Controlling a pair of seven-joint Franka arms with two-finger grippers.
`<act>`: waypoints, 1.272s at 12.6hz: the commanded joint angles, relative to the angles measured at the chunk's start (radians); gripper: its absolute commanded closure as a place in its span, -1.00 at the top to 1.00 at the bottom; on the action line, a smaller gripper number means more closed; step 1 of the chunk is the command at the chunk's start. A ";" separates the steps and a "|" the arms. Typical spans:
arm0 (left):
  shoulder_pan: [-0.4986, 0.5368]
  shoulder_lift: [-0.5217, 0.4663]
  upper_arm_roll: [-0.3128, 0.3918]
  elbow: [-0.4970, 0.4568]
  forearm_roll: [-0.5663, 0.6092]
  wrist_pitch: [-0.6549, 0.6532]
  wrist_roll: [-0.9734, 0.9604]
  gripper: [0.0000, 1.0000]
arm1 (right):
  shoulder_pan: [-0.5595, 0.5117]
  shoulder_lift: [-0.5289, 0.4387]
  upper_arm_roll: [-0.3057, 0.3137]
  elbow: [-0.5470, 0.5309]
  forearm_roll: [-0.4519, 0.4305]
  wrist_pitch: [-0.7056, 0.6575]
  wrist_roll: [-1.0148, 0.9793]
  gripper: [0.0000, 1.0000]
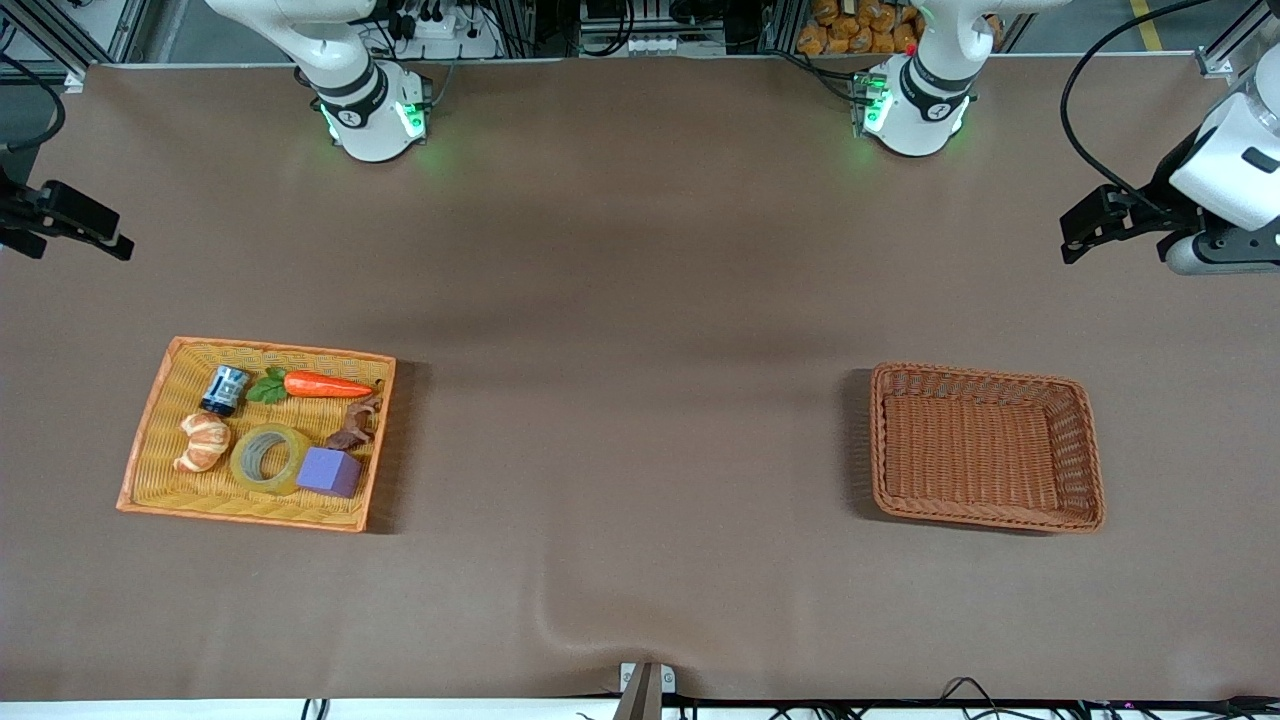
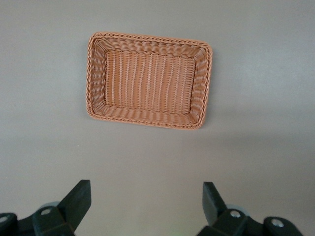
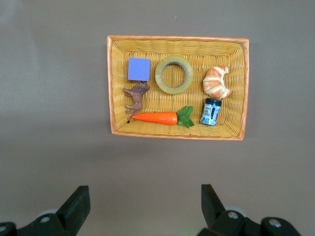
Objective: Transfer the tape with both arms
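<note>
While both claws, left (image 2: 143, 206) and right (image 3: 141, 206), hang spread above brown cloth (image 1: 640, 300), tape (image 1: 268, 457) seemingly lies flat.

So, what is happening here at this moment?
Nothing is being handled yet. The tape lies in the yellow tray at the right arm's end of the table, between a croissant and a purple cube. The brown basket at the left arm's end holds nothing. Both arms are raised at the table's ends, with the left end effector and the right end effector open.
</note>
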 commanded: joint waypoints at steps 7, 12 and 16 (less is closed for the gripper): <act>-0.003 0.009 -0.003 0.017 -0.025 -0.014 0.008 1.00 | 0.007 0.123 -0.003 -0.138 0.006 0.242 -0.070 1.00; -0.007 0.021 -0.003 0.015 -0.013 -0.013 0.008 1.00 | -0.012 0.335 -0.003 -0.127 0.001 0.425 -0.109 1.00; 0.002 0.014 -0.003 0.015 -0.022 -0.002 0.017 1.00 | -0.058 0.501 -0.006 -0.127 0.000 0.587 -0.159 1.00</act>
